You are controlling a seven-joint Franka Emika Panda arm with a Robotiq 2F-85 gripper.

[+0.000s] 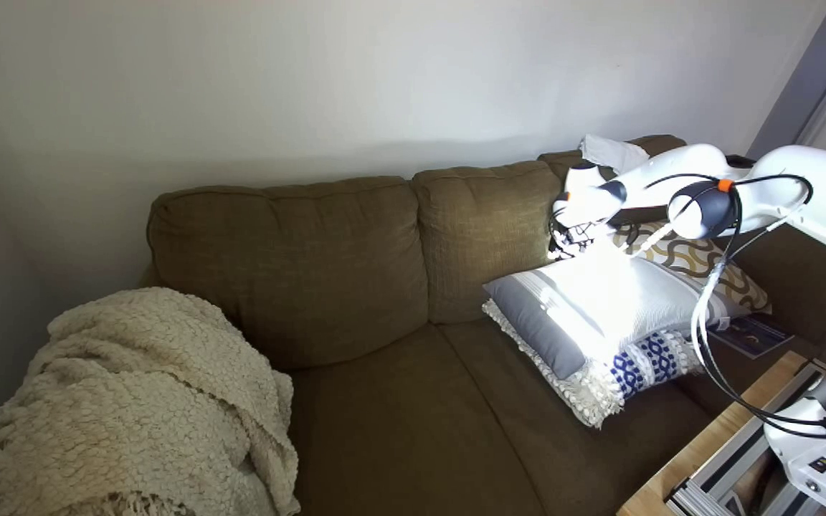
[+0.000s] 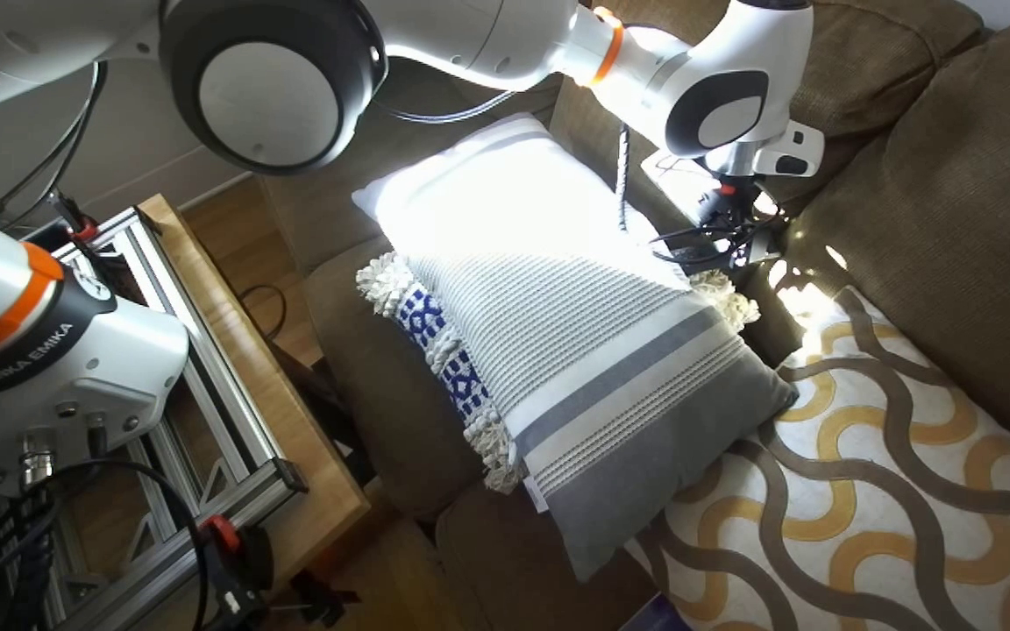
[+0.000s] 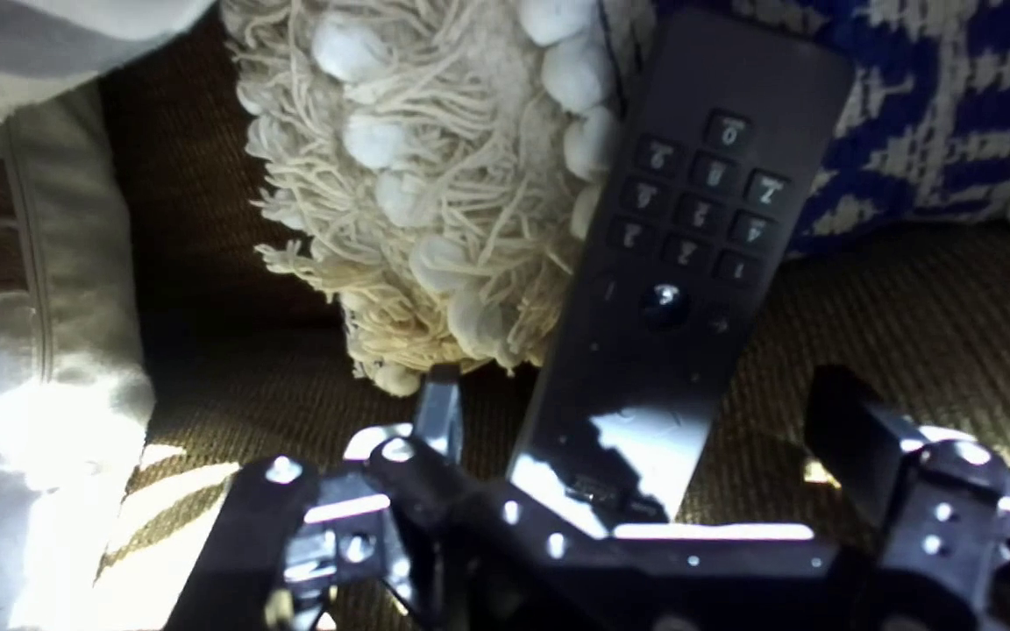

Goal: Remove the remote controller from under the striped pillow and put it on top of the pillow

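Note:
The striped pillow [image 1: 599, 301] [image 2: 593, 324], white with grey bands, lies on top of a fringed blue-and-white pillow on the sofa. Its edge shows at the top left of the wrist view [image 3: 75, 39]. The black remote controller [image 3: 672, 289] shows in the wrist view, with its keypad end over the fringed pillow's blue part and its other end partly hidden by the gripper. My gripper [image 3: 636, 386] is open, with one finger on each side of the remote and apart from it. In both exterior views the gripper [image 1: 569, 247] [image 2: 737, 245] is low at the pillows' back edge; the remote is not clearly visible there.
The fringed pillow [image 2: 461, 372] [image 3: 435, 175] is right beside the left finger. The sofa back [image 2: 935, 219] rises close behind the gripper. A curvy-patterned pillow [image 2: 864, 491] [image 1: 700, 258] lies beside the stack. A knitted blanket [image 1: 148, 401] covers the far sofa end.

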